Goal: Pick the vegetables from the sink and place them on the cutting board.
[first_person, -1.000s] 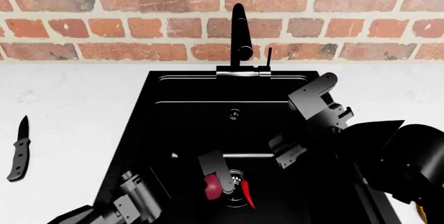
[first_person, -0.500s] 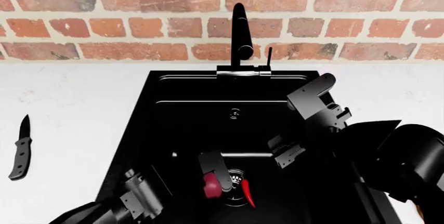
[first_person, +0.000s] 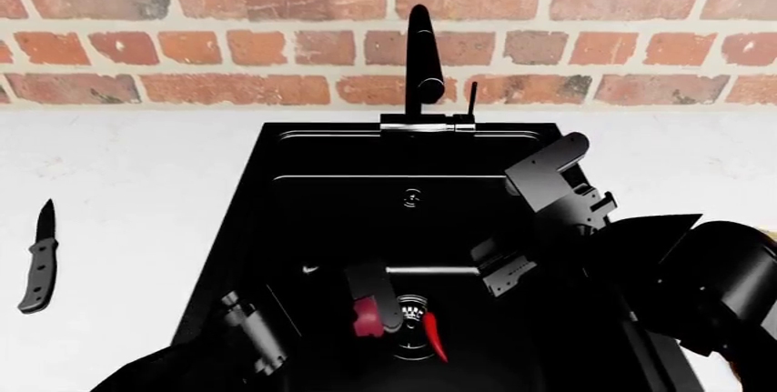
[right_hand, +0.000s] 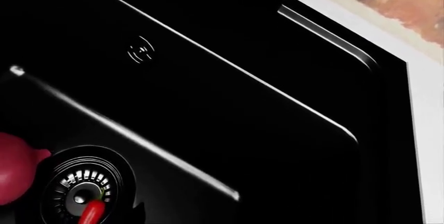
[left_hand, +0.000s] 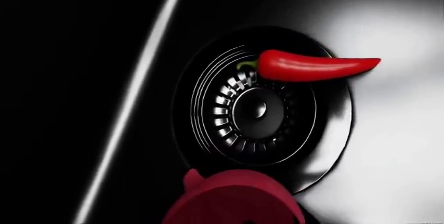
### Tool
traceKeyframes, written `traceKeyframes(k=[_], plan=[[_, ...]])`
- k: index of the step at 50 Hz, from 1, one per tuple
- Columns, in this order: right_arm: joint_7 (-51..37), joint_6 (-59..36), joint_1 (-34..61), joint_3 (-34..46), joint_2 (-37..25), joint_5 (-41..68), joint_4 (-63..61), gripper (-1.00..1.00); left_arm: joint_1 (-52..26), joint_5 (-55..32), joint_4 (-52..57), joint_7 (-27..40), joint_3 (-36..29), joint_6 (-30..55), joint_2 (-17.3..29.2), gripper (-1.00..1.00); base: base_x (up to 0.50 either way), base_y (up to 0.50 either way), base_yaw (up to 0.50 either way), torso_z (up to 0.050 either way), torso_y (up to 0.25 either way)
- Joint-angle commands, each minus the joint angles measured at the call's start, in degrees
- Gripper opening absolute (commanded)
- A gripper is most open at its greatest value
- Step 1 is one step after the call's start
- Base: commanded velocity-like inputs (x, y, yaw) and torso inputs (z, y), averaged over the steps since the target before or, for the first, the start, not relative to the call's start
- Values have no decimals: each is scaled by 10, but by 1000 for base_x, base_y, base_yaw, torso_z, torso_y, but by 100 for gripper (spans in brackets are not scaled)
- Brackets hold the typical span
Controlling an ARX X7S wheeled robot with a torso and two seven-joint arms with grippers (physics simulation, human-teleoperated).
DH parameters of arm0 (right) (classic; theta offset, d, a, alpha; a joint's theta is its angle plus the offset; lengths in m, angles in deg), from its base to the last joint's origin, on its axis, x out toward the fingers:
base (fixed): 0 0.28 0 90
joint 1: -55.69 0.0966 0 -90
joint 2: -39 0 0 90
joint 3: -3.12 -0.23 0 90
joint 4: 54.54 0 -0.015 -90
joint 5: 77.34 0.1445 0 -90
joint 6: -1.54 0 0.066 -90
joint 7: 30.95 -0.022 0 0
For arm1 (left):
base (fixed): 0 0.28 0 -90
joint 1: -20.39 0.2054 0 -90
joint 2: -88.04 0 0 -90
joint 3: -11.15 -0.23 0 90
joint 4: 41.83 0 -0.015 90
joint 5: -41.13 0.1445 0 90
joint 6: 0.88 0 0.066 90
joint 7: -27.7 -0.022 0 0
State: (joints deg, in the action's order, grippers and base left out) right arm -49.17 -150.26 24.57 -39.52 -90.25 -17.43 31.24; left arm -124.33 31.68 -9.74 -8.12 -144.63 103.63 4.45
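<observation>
The purplish-red onion [first_person: 362, 319] is just off the floor of the black sink [first_person: 316, 219], just left of the round drain [first_person: 413, 306]. My left gripper [first_person: 374, 306] holds it, and one dark finger [first_person: 378, 296] covers its right side. In the left wrist view the onion [left_hand: 236, 203] fills the near edge, and no fingers show. The red chili pepper [first_person: 431, 337] lies across the drain's right rim, and its stem [left_hand: 246, 67] points over the drain [left_hand: 260, 109]. My right gripper [first_person: 498, 265] hovers open and empty above the basin. The cutting board is hidden.
A black faucet [first_person: 419, 55] stands at the sink's back edge against the brick wall. On the white counter [first_person: 122, 183] at far left lies a black-handled knife [first_person: 36, 269]. My right arm [first_person: 680, 274] covers the sink's right rim.
My left gripper has barely moved. The right arm and the chili have barely moved.
</observation>
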Motion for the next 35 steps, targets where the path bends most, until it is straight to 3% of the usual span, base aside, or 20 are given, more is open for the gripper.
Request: traceKeyframes(k=[1,10,20,35], plan=[[-2,-1,3,1,-1,1,-2,100,79,-13,-28,-12,-11,-39,-26,-100,15,-3,-5,0,0],[-6,-5,5,0,-1,6,-5,100,66,-12,-35,48,11,-106,-21,-100,6,-2,-3,0,0],[-33,-17,10,-26,6,33,7,100,45,-38,278,112,51,37,107,-100,1,0,5,0,0],[-101,-63,26,-57,16,78,25,100,24,-60,531,217,136,150,221,-100,1,1,3,0,0]])
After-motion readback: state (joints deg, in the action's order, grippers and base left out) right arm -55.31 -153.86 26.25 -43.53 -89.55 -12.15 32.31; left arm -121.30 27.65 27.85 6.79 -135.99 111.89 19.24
